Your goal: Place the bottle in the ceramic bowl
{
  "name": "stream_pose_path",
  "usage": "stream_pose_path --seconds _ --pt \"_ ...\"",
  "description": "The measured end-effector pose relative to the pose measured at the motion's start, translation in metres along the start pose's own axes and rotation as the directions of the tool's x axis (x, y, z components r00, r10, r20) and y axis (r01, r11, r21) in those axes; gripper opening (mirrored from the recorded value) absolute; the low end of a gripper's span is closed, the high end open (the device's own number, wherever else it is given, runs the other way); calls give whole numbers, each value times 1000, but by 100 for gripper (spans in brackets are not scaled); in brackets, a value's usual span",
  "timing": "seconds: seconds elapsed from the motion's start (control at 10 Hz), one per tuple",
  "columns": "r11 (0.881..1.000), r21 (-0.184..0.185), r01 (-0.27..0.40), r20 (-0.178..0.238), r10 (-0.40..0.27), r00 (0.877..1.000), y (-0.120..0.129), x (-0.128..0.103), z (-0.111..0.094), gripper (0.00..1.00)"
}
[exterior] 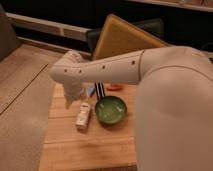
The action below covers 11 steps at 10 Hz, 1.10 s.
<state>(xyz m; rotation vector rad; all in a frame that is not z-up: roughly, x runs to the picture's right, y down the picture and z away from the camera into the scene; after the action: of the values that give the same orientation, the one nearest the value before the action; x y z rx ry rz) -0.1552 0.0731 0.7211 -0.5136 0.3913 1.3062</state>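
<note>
The bottle (83, 115) is small and whitish with a pale label. It lies on the wooden table (75, 147), just left of the ceramic bowl (111, 110). The bowl is round, glossy green and has nothing in it. My gripper (69, 101) hangs down from the white arm, above the table's left part, a little up and to the left of the bottle. It holds nothing that I can see. The arm crosses the view from the right and hides part of the table's far side.
A flat blue-grey object (90, 90) and a dark striped item (100, 90) lie behind the bowl. A small red-orange thing (115, 87) is by them. A large tan board (125, 37) leans behind the table. Floor lies to the left.
</note>
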Motion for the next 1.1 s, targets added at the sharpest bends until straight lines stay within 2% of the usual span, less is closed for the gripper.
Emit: stream_pose_path --seconds 0.2,0.3,0.5,0.7,0.9,1.1 --pt "999 -5 53 9 -52 999 19 -14 19 65" --pt "999 -10 42 -12 -42 999 18 -13 36 65" --pt "1000 -5 -23 -61 22 998 7 -5 57 65" --pt "995 9 -104 -101 104 989 -7 0 75 65" --pt "984 15 -176 -132 176 975 -17 -2 92 65" --pt "979 3 -204 -155 202 967 -15 -5 105 65"
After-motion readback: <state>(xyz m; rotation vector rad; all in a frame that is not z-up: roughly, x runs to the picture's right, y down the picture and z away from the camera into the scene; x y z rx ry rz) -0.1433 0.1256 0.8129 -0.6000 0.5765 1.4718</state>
